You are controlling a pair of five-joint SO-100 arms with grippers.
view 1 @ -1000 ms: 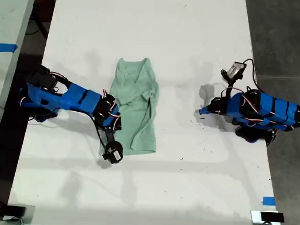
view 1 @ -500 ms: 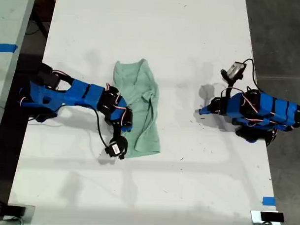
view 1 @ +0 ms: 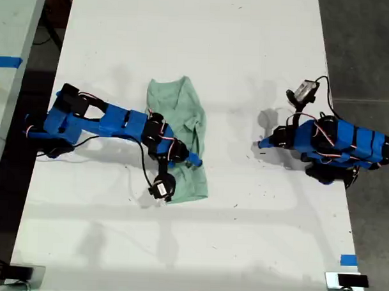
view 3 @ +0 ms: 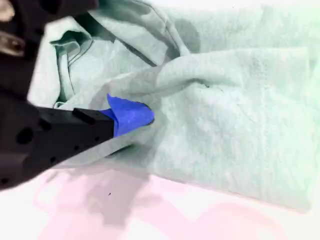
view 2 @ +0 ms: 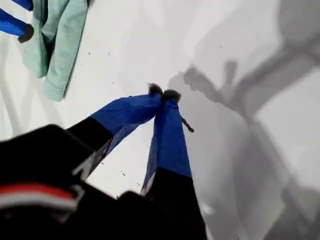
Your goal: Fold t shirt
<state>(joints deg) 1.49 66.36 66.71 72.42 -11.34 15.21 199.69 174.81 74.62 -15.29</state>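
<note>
The pale mint t shirt (view 1: pixel 183 103) lies wrinkled in a long narrow shape on the white table (view 1: pixel 204 37), left of centre in the exterior view. My second gripper (view 1: pixel 191 162) reaches across its lower half. In the second wrist view one blue fingertip (view 3: pixel 131 116) hovers above the t shirt (view 3: pixel 235 115) and the other finger is out of sight. My first gripper (view 1: pixel 261 145) rests shut and holding nothing on bare table at the exterior view's right, well apart from the shirt. In the first wrist view its tips (view 2: pixel 162 92) touch, with the t shirt (view 2: pixel 57 45) far off.
A small camera on a cable (view 1: pixel 304 91) sticks up above the first arm. Blue tape (view 1: pixel 348 260) marks the table's edge at the exterior view's lower right. A second table (view 1: pixel 9 43) stands at the exterior view's left, past a dark gap.
The second arm has stretched to the exterior view's right across the shirt, drawing the shirt's lower left edge over with it. The first arm has not moved.
</note>
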